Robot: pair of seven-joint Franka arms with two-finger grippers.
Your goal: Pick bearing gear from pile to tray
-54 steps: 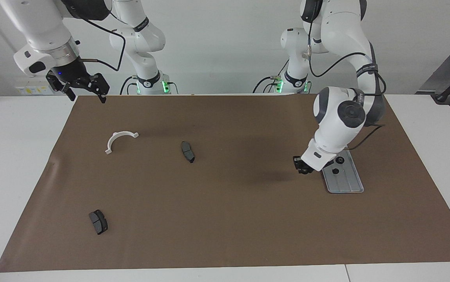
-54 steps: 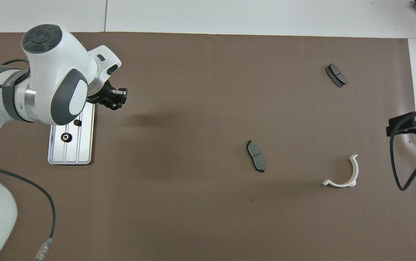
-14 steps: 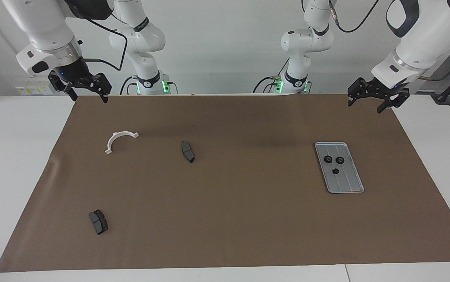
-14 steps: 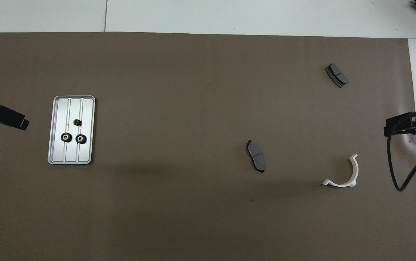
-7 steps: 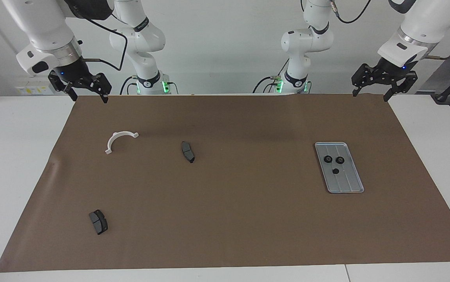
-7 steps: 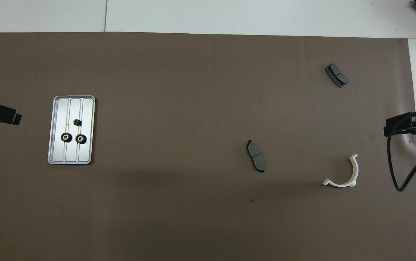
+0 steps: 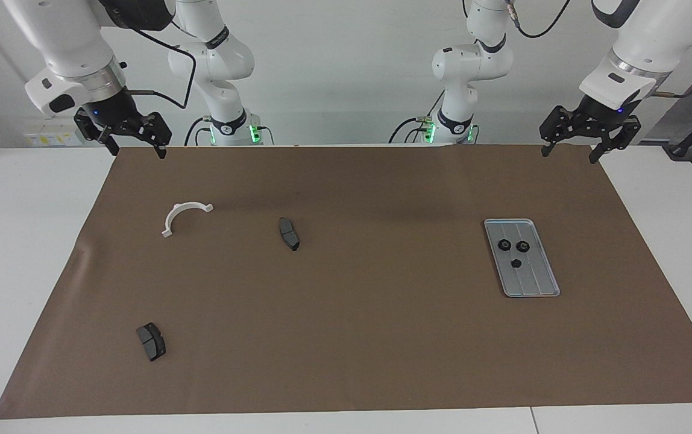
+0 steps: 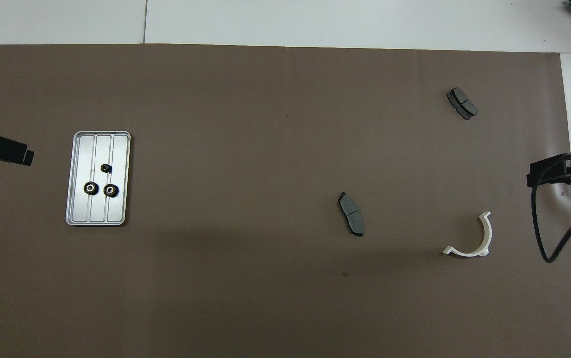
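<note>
- A matte brown mat (image 7: 346,313) covers most of a white table (image 7: 20,241), flat apart from a slight wrinkle at the right arm's end.
- The left gripper (image 7: 583,146) hangs near the middle of the mat's edge at the left arm's end, fingers spread wide and empty. The right gripper (image 7: 132,146) waits over the matching spot at the right arm's end, likewise wide open and holding nothing.
- The tray (image 7: 536,283), silver-grey metal with rounded corners, a low rim and lengthwise grooves, lies toward the left arm's end.
- A white half-ring bracket (image 7: 180,215) and two dark grey curved pads (image 7: 289,233) (image 7: 151,341) lie scattered toward the right arm's end.
- Three small black bearing gears (image 8: 91,188) (image 8: 111,190) (image 8: 106,168) sit in the tray, two larger with pale centres side by side, one smaller just farther from the robots.
- No gear is visible on the mat, so the task looks finished.
</note>
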